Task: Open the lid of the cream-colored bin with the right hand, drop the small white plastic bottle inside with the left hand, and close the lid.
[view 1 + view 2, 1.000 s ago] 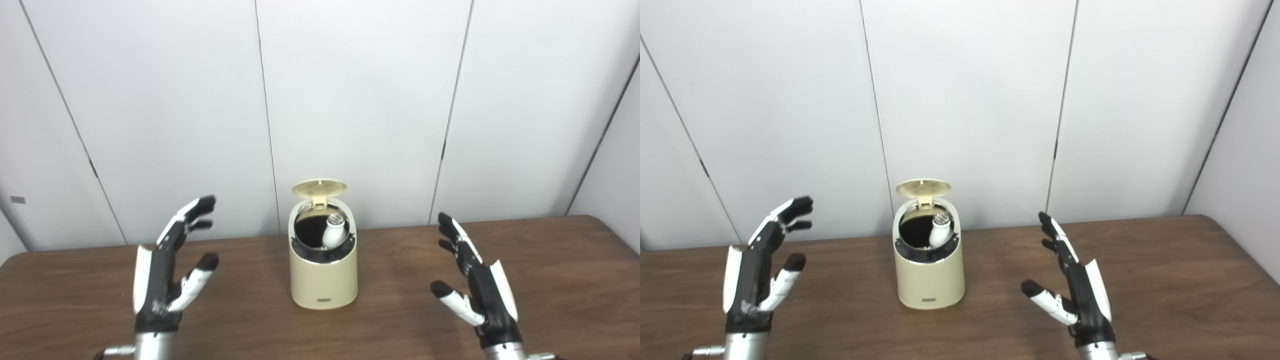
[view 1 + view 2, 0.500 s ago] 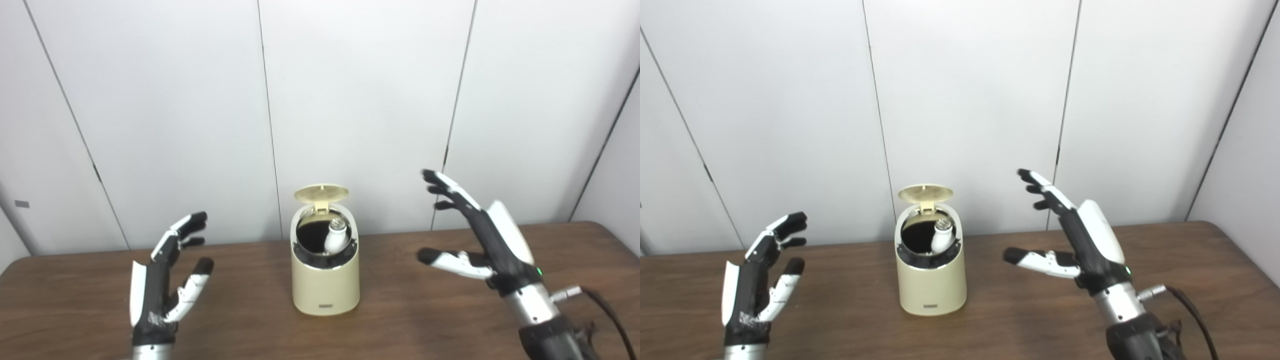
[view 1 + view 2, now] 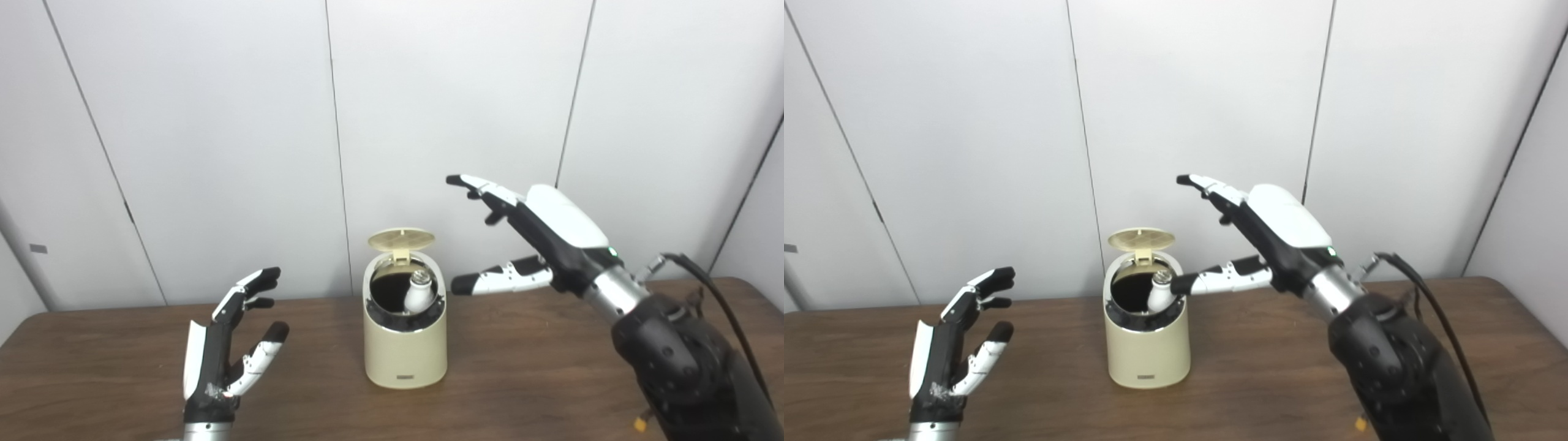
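— Standing near the middle of the brown table [image 3: 551,380], the cream bin [image 3: 405,352] has its round lid [image 3: 401,239] tipped up on the rear hinge. Where is the bottle?

— The small white bottle [image 3: 418,293] sits inside the bin's dark mouth, leaning against the right side, its neck pointing up toward the rim.

— And the right hand?

— The right hand [image 3: 539,236] hangs in the air to the right of the bin and higher than the lid. It holds nothing; its fingers [image 3: 484,187] are stretched flat toward the left and the thumb [image 3: 499,280] is spread well below them. It touches neither lid nor bin.

— The left one?

— The left hand [image 3: 226,343] is raised over the table, well to the left of the bin, palm turned inward, fingers apart, empty.
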Tool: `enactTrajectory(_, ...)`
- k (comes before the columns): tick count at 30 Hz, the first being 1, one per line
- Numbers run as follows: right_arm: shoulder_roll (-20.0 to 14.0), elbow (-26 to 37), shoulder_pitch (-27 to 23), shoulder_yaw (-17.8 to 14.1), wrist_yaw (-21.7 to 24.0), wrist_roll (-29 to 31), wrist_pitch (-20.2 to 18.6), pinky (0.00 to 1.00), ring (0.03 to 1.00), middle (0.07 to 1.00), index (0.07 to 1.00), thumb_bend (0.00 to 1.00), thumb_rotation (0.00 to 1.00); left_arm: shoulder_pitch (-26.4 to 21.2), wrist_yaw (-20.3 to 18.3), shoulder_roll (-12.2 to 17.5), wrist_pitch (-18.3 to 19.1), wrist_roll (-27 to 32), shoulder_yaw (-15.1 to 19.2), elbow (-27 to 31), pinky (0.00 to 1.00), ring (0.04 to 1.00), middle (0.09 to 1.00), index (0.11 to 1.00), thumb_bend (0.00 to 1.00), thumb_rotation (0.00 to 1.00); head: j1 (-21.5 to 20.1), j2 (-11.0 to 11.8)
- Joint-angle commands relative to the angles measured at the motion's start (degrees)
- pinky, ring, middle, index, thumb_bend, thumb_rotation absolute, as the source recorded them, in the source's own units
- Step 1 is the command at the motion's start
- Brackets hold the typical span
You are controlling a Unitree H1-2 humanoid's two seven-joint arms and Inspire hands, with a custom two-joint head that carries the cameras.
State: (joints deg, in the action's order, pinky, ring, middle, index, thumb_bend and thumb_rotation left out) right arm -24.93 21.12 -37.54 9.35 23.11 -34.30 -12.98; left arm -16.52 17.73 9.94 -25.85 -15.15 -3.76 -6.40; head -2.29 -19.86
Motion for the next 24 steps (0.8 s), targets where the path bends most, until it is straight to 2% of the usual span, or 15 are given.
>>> enactTrajectory(1, -1.08, -0.58, -4.25, 0.89, 1.08, -1.28, 1.37, 0.78, 0.897, 0.906, 0.899, 1.00, 0.85, -2.25, 0.07, 0.18, -1.04, -0.34, 0.71, 0.21, 0.67, 0.772, 0.793, 0.781, 0.74, 0.80, -0.07, 0.03)
enactTrajectory(6, -1.08, -5.08, -9.48, 5.29, 5.28, -4.37, 0.80, 0.74, 0.915, 0.900, 0.901, 1.00, 0.87, -2.19, -0.52, -0.31, -1.03, 0.12, 1.33, 0.43, 0.67, 0.775, 0.795, 0.780, 0.74, 0.78, -0.19, 0.10)
enactTrajectory(11, -0.45, -8.19, -12.50, 7.52, 8.96, -6.48, -1.41, 0.83, 0.961, 0.915, 0.901, 1.00, 0.86, -2.20, -0.70, -0.47, -1.05, -0.20, 1.47, 0.55, 0.66, 0.771, 0.791, 0.777, 0.74, 0.79, -0.17, 0.17)
enactTrajectory(15, -0.66, -11.74, -14.49, 9.90, 10.32, -8.56, 0.27, 0.95, 0.995, 0.924, 0.907, 1.00, 0.88, -2.21, -0.82, -0.39, -1.06, -0.14, 1.30, 0.61, 0.66, 0.770, 0.791, 0.776, 0.73, 0.79, -0.22, 0.22)
enactTrajectory(21, 0.24, -16.97, -16.41, 12.93, 10.43, -11.96, 1.49, 0.98, 0.999, 0.947, 0.908, 1.00, 0.92, -2.22, -0.83, -0.66, -1.06, -0.03, 1.29, 0.64, 0.68, 0.776, 0.791, 0.778, 0.75, 0.79, -0.13, 0.44)
enactTrajectory(24, 0.84, -18.37, -16.96, 14.26, 11.77, -13.70, 0.24, 0.99, 1.000, 0.955, 0.917, 1.00, 0.94, -2.21, -0.68, -0.65, -1.06, -0.15, 1.21, 0.71, 0.68, 0.777, 0.792, 0.778, 0.76, 0.79, -0.11, 0.44)
